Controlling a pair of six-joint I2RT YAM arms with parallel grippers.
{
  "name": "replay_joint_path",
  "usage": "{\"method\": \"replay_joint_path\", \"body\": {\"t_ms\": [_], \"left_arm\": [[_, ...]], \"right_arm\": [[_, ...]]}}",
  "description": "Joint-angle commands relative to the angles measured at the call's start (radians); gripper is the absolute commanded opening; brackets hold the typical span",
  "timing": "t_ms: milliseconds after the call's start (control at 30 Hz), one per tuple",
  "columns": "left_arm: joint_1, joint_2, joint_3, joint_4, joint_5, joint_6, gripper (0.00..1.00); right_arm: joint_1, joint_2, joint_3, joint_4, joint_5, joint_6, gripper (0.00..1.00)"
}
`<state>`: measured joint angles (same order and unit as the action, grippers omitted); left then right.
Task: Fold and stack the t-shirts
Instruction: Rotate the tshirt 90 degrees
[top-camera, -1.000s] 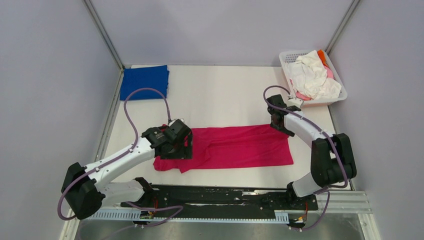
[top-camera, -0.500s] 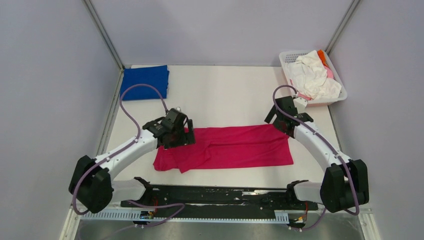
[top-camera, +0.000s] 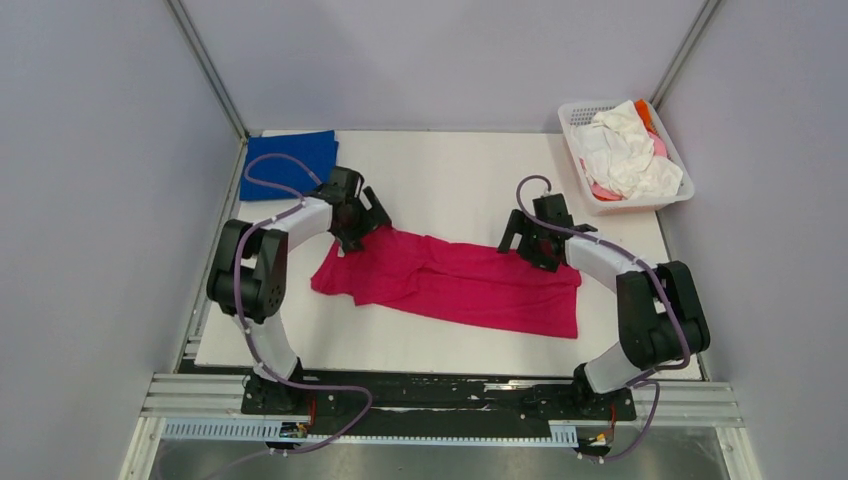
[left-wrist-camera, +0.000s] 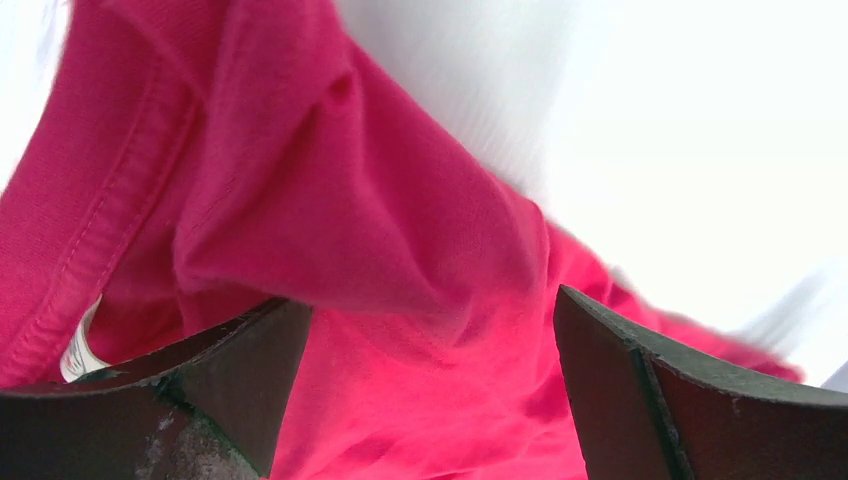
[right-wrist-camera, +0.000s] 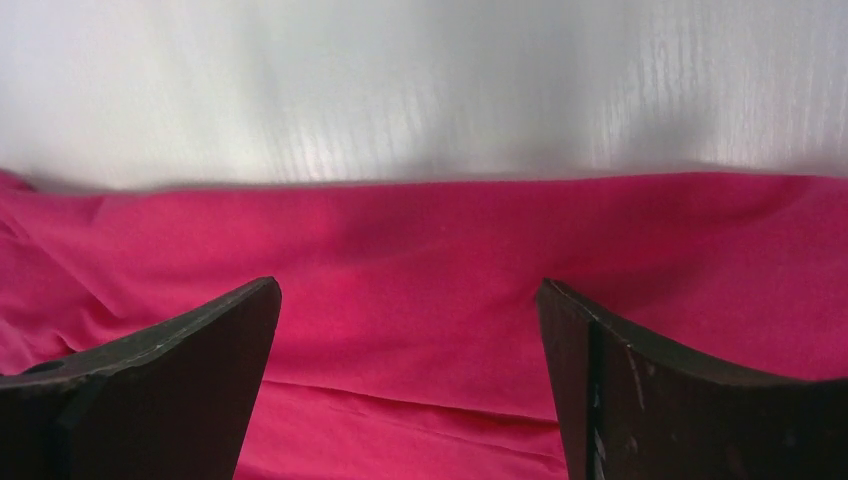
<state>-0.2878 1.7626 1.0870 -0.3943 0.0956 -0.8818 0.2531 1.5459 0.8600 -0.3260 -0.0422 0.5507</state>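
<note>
There are two robot arms, one left arm (top-camera: 262, 262) and one right arm (top-camera: 625, 272). Each arm has one claw, so that makes two: the left claw (left-wrist-camera: 425, 390) and the right claw (right-wrist-camera: 410, 370). Each claw has two dark fingers (left-wrist-camera: 210, 400), so four fingers in all.

There is one table (top-camera: 450, 180). Two shirts lie out on it: one red shirt (top-camera: 450, 280) and one blue shirt (top-camera: 290, 160). The red shirt has one little white label (left-wrist-camera: 78, 350).

There is one white basket (top-camera: 575, 112). The heap inside shows three colours: white cloth (top-camera: 625, 150), pink cloth (top-camera: 603, 190) and orange cloth (top-camera: 645, 112). How many shirts are in that heap cannot be told.
</note>
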Motion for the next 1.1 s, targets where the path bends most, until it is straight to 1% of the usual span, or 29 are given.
{"method": "replay_joint_path", "body": {"t_ms": [0,33,67,100,133,167,200,233,267,300,333,367,400,433,467,500,533,600,633,700,733,800,867,967,1067], "left_arm": [[0.016,0.254,0.199,0.08,-0.011,-0.074,1.0],[0.016,0.292,0.258,0.062,-0.005,-0.082,1.0],[0.015,0.377,0.369,0.055,0.021,-0.091,1.0],[0.015,0.415,0.419,0.063,0.042,-0.109,1.0],[0.012,0.492,0.514,0.078,0.089,-0.118,1.0],[0.01,0.531,0.559,0.113,0.103,-0.141,1.0],[0.006,0.609,0.658,0.135,0.121,-0.152,1.0],[0.002,0.648,0.71,0.146,0.126,-0.166,1.0],[-0.006,0.733,0.833,0.163,0.136,-0.168,1.0],[-0.009,0.831,0.901,0.163,0.154,-0.162,1.0],[-0.013,0.893,1.088,0.146,0.22,-0.157,1.0],[-0.021,1.023,1.197,0.139,0.261,-0.167,1.0],[-0.024,1.11,1.397,0.149,0.313,-0.185,1.0],[-0.033,1.196,1.474,0.188,0.34,-0.23,1.0],[-0.036,1.23,1.562,0.303,0.345,-0.263,1.0],[-0.039,1.276,1.574,0.367,0.339,-0.346,1.0],[-0.04,1.287,1.561,0.512,0.336,-0.409,1.0],[-0.044,1.297,1.533,0.595,0.322,-0.43,1.0],[-0.047,1.292,1.529,0.597,0.315,-0.415,1.0],[-0.053,1.26,1.525,0.539,0.287,-0.339,1.0],[-0.055,1.247,1.519,0.475,0.269,-0.275,1.0],[-0.056,1.196,1.479,0.412,0.205,-0.211,1.0],[-0.054,1.158,1.449,0.366,0.158,-0.177,1.0],[-0.05,1.14,1.468,0.309,0.146,-0.155,1.0],[-0.05,1.114,1.469,0.321,0.155,-0.155,1.0]], "right_arm": [[-0.008,-0.005,-0.053,0.046,-0.008,0.002,1.0],[-0.008,-0.013,-0.07,0.041,-0.031,0.004,1.0],[-0.007,-0.026,-0.091,0.037,-0.054,0.009,1.0],[-0.003,-0.041,-0.11,0.03,-0.08,0.02,1.0],[0.003,-0.056,-0.132,0.027,-0.11,0.03,1.0],[0.013,-0.073,-0.153,0.027,-0.148,0.033,1.0],[0.031,-0.088,-0.17,0.028,-0.191,0.034,1.0],[0.057,-0.104,-0.187,0.028,-0.229,0.035,1.0],[0.088,-0.117,-0.199,0.029,-0.267,0.034,1.0],[0.129,-0.128,-0.207,0.031,-0.303,0.032,1.0],[0.168,-0.135,-0.211,0.037,-0.348,0.025,1.0],[0.214,-0.139,-0.214,0.051,-0.396,0.015,1.0],[0.255,-0.136,-0.21,0.067,-0.447,0.005,1.0],[0.3,-0.124,-0.2,0.087,-0.501,-0.004,1.0],[0.343,-0.113,-0.189,0.103,-0.543,-0.015,1.0],[0.382,-0.097,-0.174,0.123,-0.569,-0.026,1.0],[0.417,-0.078,-0.156,0.132,-0.578,-0.035,1.0],[0.465,-0.04,-0.114,0.134,-0.558,-0.049,1.0],[0.477,-0.022,-0.097,0.131,-0.54,-0.049,1.0],[0.485,0.004,-0.065,0.127,-0.523,-0.044,1.0],[0.487,0.011,-0.056,0.127,-0.52,-0.044,1.0],[0.498,0.007,-0.045,0.125,-0.518,-0.046,1.0],[0.514,-0.01,-0.042,0.124,-0.504,-0.048,1.0],[0.539,-0.058,-0.05,0.118,-0.457,-0.048,1.0],[0.544,-0.133,-0.073,0.119,-0.359,-0.01,1.0]]}}
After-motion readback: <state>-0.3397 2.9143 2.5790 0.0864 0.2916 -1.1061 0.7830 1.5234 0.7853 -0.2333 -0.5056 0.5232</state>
